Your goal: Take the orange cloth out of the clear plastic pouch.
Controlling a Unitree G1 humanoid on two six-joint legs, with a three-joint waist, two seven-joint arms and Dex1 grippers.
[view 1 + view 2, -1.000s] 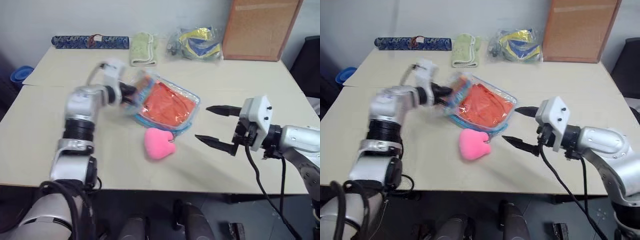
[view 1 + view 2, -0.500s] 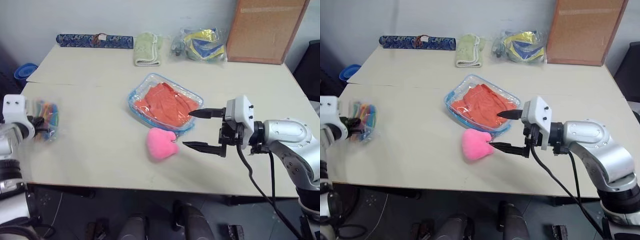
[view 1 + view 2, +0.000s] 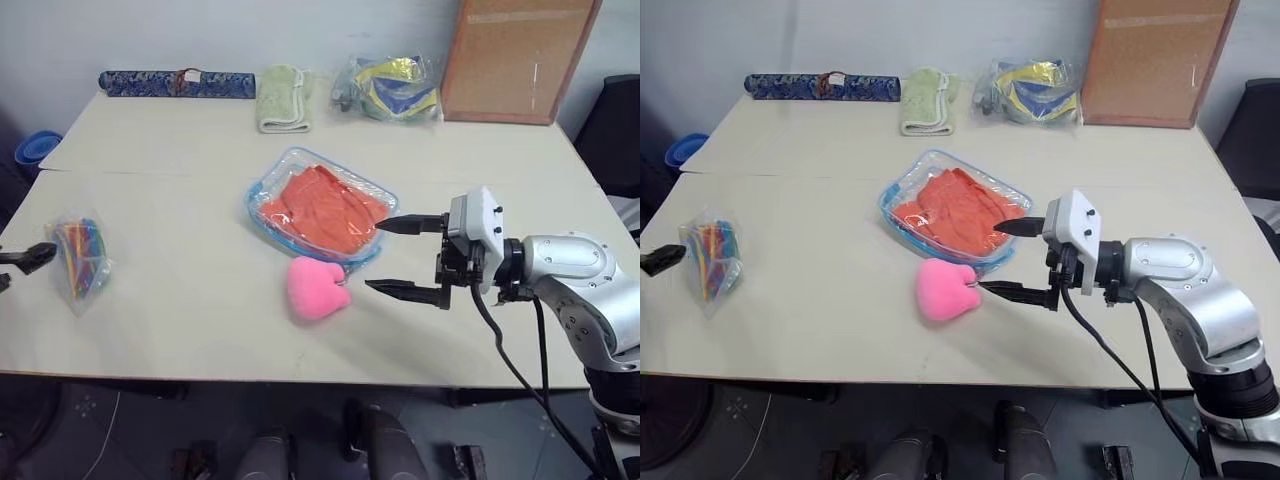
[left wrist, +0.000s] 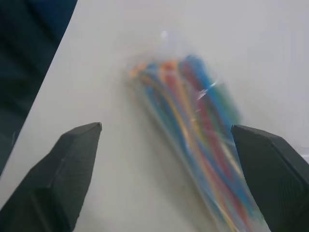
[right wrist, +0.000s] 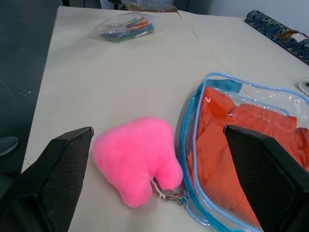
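Orange cloth [image 3: 325,207], one, inside one clear pouch [image 3: 262,209].

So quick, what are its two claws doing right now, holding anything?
Left gripper: open, holding nothing, facing the small bag of coloured sticks.
Right gripper: open, holding nothing, beside the clear plastic pouch and the pink heart plush.

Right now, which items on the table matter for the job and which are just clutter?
Job: orange cloth, clear plastic pouch holding it.

Clutter: pink heart plush, bag of coloured sticks, green towel, yellow-blue bag, dark roll, cork board.
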